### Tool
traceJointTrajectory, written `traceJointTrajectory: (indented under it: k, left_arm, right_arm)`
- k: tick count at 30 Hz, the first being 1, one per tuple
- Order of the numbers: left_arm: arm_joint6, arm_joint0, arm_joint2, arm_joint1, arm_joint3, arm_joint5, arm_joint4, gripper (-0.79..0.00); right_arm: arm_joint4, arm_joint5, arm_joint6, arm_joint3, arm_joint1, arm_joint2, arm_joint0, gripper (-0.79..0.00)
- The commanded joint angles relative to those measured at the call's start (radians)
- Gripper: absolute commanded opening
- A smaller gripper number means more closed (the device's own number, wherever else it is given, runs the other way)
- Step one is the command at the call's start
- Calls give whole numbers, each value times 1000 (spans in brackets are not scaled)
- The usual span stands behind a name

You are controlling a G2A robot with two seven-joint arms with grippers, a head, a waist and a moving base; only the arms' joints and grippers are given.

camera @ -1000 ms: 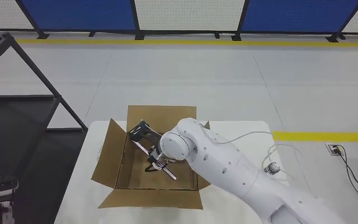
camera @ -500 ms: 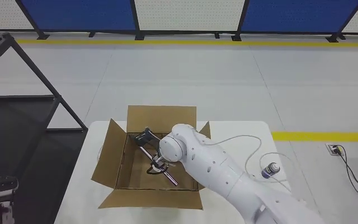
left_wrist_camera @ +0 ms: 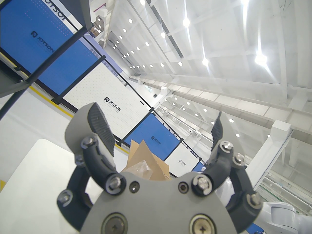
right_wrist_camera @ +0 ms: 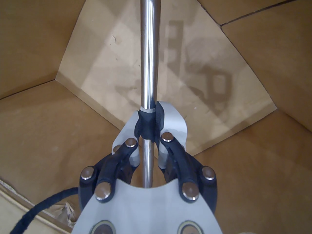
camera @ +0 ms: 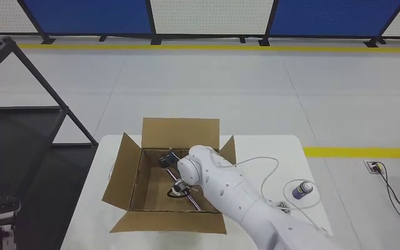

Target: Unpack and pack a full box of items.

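Table (camera: pixel 250 147) is carrying everything, its white top lying well below and outside the right jaws. The open cardboard box (camera: pixel 119 175) is sitting on it with flaps folded out. The right arm is reaching down into it, so the box (right_wrist_camera: pixel 73 37) walls and floor are surrounding the right jaws on all sides.

Right gripper (right_wrist_camera: pixel 148 120) is clenching a polished steel rod (right_wrist_camera: pixel 149 49), with the pads pinched on it from both sides. The rod is running straight out past the fingertips toward the box floor. Its other end is passing back between the finger links and under the palm. I can't tell whether the rod's tip is touching the cardboard. A black cable (right_wrist_camera: pixel 36 208) is trailing off behind the jaws, beside the palm.

Left gripper (left_wrist_camera: pixel 158 113) is pointing up at the ceiling with jaws spread wide and nothing between them. A brown box (left_wrist_camera: pixel 143 154) flap is showing behind the jaw roots, low between the two fingers.

A small can (camera: pixel 304 189) is standing on the table outside the box, well apart from the right jaws.
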Motion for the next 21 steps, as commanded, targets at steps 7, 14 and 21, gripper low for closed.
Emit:
traceJointTrajectory:
  k: [7, 14, 21]
  left_arm:
    - [0, 0, 0, 0, 0, 0, 0, 0]
    - [0, 0, 0, 0, 0, 0, 0, 0]
    - [0, 0, 0, 0, 0, 0, 0, 0]
  right_arm:
    - [-7, -10, -10, 83, -40, 7, -1, -459]
    - [-6, -34, -27, 140, -62, 22, 3, -440]
    - [-13, -47, -38, 169, -78, 34, 8, -446]
